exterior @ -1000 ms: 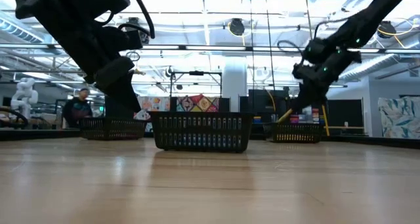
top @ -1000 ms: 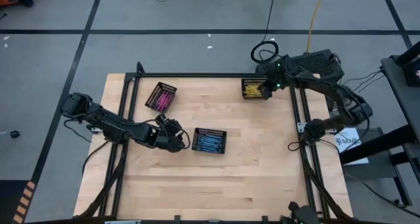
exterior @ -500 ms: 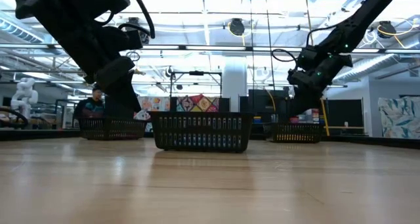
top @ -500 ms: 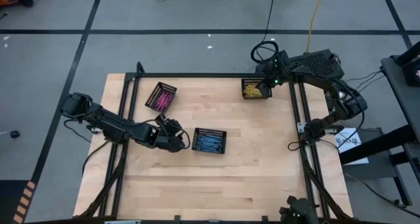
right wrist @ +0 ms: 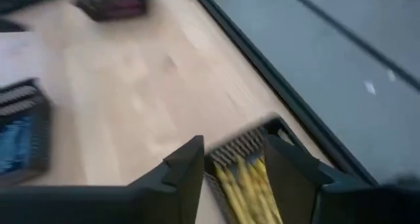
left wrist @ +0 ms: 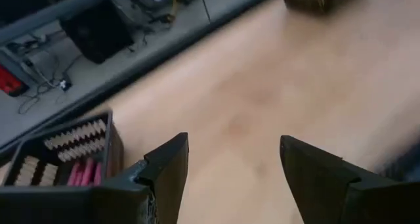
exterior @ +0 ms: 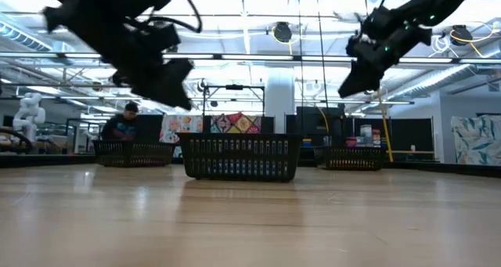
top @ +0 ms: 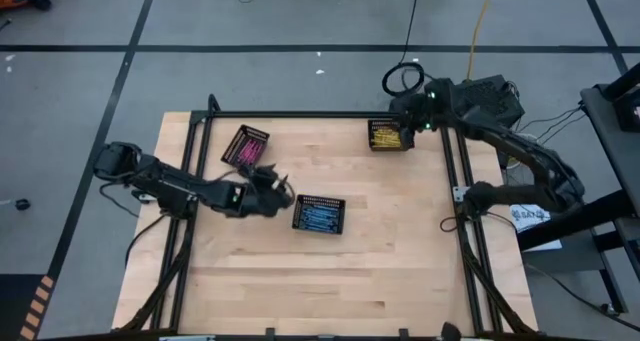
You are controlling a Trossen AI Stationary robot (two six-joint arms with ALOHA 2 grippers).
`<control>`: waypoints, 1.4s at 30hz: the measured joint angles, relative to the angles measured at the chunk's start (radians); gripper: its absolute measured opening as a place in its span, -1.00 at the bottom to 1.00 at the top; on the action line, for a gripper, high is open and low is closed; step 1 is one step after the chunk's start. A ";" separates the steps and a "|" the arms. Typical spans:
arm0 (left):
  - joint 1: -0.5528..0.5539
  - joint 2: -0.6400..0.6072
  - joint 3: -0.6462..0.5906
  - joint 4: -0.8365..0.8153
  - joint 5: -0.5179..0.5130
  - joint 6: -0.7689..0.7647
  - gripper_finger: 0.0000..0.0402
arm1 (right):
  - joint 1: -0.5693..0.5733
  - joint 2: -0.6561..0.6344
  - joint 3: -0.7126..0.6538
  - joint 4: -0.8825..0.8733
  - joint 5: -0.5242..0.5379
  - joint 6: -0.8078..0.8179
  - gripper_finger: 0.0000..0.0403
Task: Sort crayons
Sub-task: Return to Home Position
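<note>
Left pincer [left wrist: 234, 144] spread apart, empty, raised off the bench [top: 380, 271]. Blue crayons [top: 320, 217] in a tray [top: 300, 203] just beside it, pink crayons [top: 246, 153] near. Right pincer [right wrist: 236, 145] likewise apart and empty, just over the yellow crayons [top: 383, 136].

Three black mesh trays [exterior: 239, 157] stand well apart on the wooden table [top: 330, 281] (a person [exterior: 125, 124], perhaps seated, behind)
</note>
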 joint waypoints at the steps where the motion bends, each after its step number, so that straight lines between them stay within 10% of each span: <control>1: 0.028 0.000 0.000 0.051 -0.001 0.021 0.18 | 0.027 -0.025 -0.017 0.025 0.000 0.005 -0.30; 5: 0.177 -0.012 0.000 0.264 0.062 0.247 0.05 | 0.118 -0.112 -0.123 0.198 -0.003 0.025 -0.43; 11: 0.559 -0.075 0.019 0.544 0.484 0.605 -0.44 | 0.070 -0.134 -0.267 0.580 0.001 0.123 -0.63; 16: 0.891 -0.165 0.042 0.539 0.532 0.685 -0.93 | -0.103 -0.037 -0.239 0.733 0.002 0.158 -0.84; 25: 1.333 -0.388 0.043 0.330 0.635 0.744 -0.99 | -0.384 0.077 -0.181 0.877 0.100 0.220 -0.99; 34: 1.475 -0.477 0.043 0.311 0.898 0.704 -1.00 | -0.368 0.044 -0.183 0.908 0.162 0.281 -1.00; 42: 1.329 -0.480 0.043 0.452 0.962 0.650 -1.00 | -0.278 0.054 -0.183 0.901 0.125 0.314 -1.00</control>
